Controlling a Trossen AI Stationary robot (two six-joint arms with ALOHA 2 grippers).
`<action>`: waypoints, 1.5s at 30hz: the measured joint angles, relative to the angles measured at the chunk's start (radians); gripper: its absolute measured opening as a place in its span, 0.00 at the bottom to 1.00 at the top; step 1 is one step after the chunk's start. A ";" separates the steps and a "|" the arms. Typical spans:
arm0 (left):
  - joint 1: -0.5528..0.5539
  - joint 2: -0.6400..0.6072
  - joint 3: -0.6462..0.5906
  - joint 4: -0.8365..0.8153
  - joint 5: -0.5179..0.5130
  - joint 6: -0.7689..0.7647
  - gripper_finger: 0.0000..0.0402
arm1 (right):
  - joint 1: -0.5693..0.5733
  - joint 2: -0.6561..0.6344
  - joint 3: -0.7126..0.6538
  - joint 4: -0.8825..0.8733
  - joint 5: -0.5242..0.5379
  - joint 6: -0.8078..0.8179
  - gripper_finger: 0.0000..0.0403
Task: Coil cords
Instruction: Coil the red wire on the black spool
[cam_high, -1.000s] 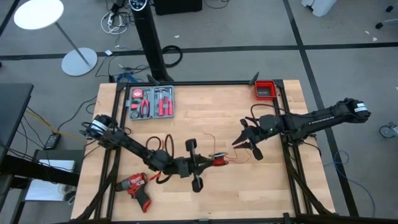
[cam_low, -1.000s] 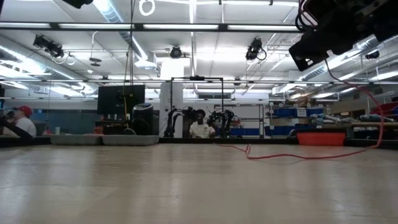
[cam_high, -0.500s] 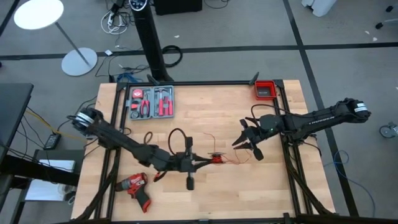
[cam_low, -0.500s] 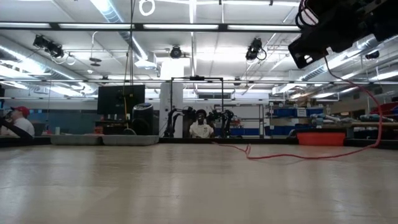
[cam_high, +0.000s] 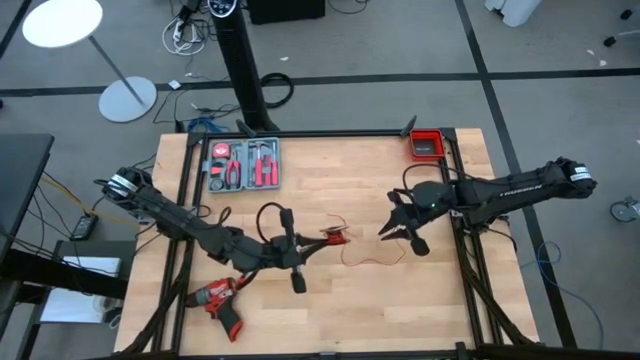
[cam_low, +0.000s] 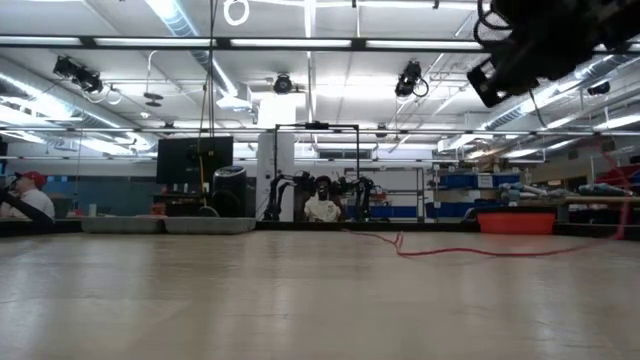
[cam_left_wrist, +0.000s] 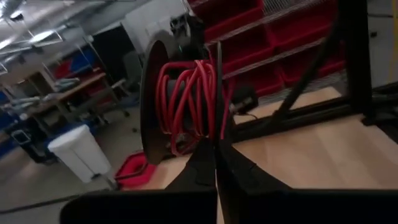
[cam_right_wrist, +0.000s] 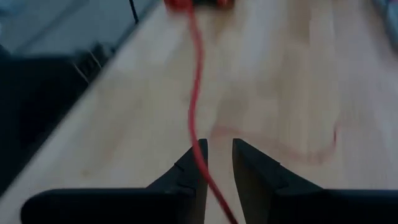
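A small black spool wound with thin red wire is held near the table's middle by my left gripper; it fills the left wrist view. From the spool the red wire lies loose on the table and runs to my right gripper, right of centre. The wire passes through the narrow gap between that gripper's open fingers. The wire also lies across the table in the low view. I see no separate black cord. My left gripper pinches the spool's thin flange edge-on between its two shut fingers. The spool is lifted clear of the table, with its red windings beside the fingers. My right gripper has the red wire running along the inner face of one finger. The wire is not pinched.
A grey tray of red-handled hand tools sits at the far left and a red bin at the far right corner. A red drill lies near the front left. People show beyond the table in the low view.
My left gripper has carried the spool toward the table's left and slightly toward the far edge, its wrist turning as it went. More red wire now trails loose on the table between the spool and my right gripper.
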 joint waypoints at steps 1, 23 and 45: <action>0.003 0.000 0.000 0.015 -0.001 0.017 0.00 | -0.003 0.000 0.005 -0.046 0.010 -0.003 0.18; 0.066 0.041 0.000 -0.008 0.114 -0.095 0.00 | 0.168 0.031 0.143 0.284 0.408 -0.162 0.18; 0.137 0.119 0.000 0.033 0.225 -0.189 0.00 | 0.223 0.108 0.111 0.506 0.444 -0.229 0.18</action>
